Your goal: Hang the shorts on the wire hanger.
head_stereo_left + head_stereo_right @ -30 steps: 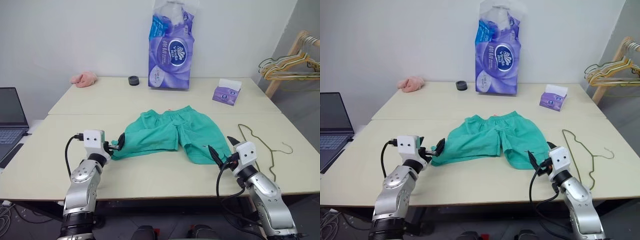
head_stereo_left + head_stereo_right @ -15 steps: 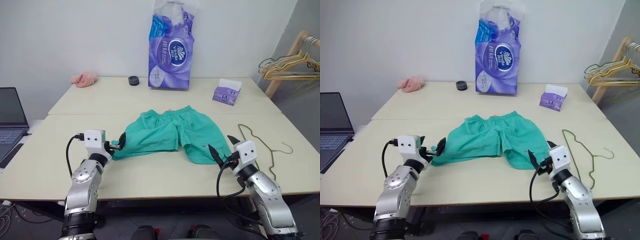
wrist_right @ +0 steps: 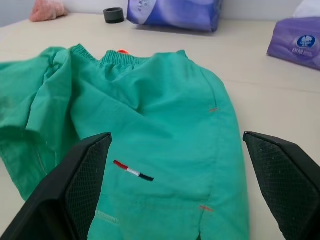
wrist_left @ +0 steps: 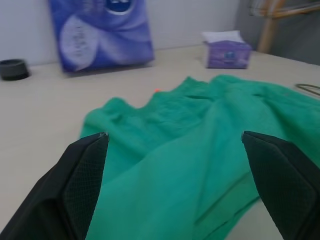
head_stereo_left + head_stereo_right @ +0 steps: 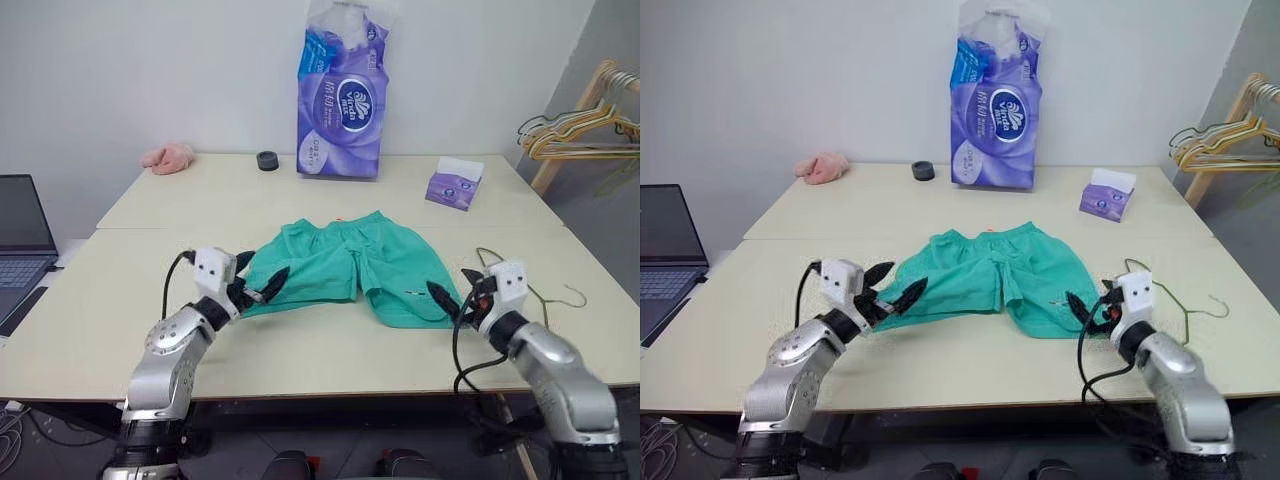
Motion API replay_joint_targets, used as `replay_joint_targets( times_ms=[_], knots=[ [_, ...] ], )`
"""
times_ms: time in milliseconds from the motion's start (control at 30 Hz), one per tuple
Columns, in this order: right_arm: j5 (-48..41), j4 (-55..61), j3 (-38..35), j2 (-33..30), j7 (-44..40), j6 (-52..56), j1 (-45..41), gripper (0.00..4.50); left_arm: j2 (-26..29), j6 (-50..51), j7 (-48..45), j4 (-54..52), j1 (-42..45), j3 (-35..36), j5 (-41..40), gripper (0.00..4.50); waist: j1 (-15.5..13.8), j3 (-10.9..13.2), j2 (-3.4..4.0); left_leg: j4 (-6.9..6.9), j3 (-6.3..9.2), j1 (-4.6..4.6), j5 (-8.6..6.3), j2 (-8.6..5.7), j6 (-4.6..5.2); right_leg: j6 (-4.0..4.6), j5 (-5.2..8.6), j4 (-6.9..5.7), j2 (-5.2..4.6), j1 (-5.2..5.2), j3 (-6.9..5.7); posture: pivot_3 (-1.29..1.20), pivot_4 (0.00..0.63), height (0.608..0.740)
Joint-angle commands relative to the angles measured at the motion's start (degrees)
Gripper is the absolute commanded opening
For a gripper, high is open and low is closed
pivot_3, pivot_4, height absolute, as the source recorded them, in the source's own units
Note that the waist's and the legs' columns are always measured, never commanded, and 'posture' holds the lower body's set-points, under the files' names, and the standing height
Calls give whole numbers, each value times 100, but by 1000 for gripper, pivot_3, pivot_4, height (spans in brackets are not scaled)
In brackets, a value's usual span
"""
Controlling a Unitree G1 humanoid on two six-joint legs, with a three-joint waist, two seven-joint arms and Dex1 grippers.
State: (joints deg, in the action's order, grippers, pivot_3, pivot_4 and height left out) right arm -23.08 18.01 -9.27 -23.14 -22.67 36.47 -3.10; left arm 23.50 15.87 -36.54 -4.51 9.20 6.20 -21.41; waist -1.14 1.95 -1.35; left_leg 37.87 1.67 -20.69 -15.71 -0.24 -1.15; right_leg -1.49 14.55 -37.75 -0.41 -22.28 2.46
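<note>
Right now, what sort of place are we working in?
Probably an office or lab test setup: plain pale tables against a bare wall, a laptop alongside, and a wooden rack of hangers to the right.

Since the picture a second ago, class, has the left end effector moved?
Yes. The left end effector has swung toward the robot's right, its open fingers now over the shorts' left leg rather than beside its edge.

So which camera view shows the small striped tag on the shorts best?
The right wrist view: the striped tag sits close and plain on the shorts. In both eye views it is only a tiny mark on one leg. The left wrist view gives green cloth, but no tag.
</note>
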Motion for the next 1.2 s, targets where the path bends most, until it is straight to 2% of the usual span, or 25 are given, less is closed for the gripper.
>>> replay_joint_targets(
  times_ms=[33,200,400,533,633,700,900,1000,1200],
  knots=[
    [-386,-132,-349,-193,105,891,-384,4500,222,105,-342,-206,273,-123,-88,4494,36,1,2,-1,-1,1,0,0,1,1,1,0,0,0,1,-15,0,740],
    [-686,-892,-467,-290,67,1781,-1144,4500,362,194,-675,-124,596,-275,-104,4494,140,7,10,-3,-2,0,-3,2,5,3,4,1,5,-1,1,-36,0,740],
    [-613,-1785,-244,-419,-174,2247,-1642,4500,375,213,-762,57,824,-236,-82,4494,212,8,11,-2,-4,-1,-16,6,27,-1,10,1,10,-2,5,-43,0,740],
    [-447,-2142,50,-462,-391,2158,-1687,4500,405,196,-796,175,901,-183,-87,4494,281,9,12,-2,-4,-2,-18,5,30,-4,12,2,9,-2,5,-39,0,740],
    [-416,-2172,267,-439,-564,2093,-1698,3899,515,379,-960,140,876,-151,-216,4500,311,9,13,-2,-4,-2,-21,7,36,-5,13,2,10,-2,6,-37,0,740],
    [-446,-2114,352,-418,-651,2123,-1730,3224,720,562,-1237,147,796,-193,-308,4500,320,9,14,-2,-3,-1,-24,10,40,-2,16,1,12,-2,6,-39,0,740],
    [-350,-2133,588,-374,-753,2060,-1812,1144,1900,821,-2887,362,502,-540,-373,4500,444,18,26,-3,-3,-1,-37,22,58,8,27,-2,24,-7,4,-38,0,740],
    [-303,-2199,596,-317,-708,1987,-1865,81,2042,666,-3120,585,640,-548,-316,4500,436,24,34,-2,-4,-1,-39,22,60,8,28,-2,24,-7,3,-39,0,740],
    [-352,-1766,675,-70,-625,2074,-1824,33,2008,820,-3087,940,1291,-221,-552,4500,424,32,32,2,-1,-4,-39,22,59,6,28,-1,21,-7,2,-40,0,740]
  ],
)
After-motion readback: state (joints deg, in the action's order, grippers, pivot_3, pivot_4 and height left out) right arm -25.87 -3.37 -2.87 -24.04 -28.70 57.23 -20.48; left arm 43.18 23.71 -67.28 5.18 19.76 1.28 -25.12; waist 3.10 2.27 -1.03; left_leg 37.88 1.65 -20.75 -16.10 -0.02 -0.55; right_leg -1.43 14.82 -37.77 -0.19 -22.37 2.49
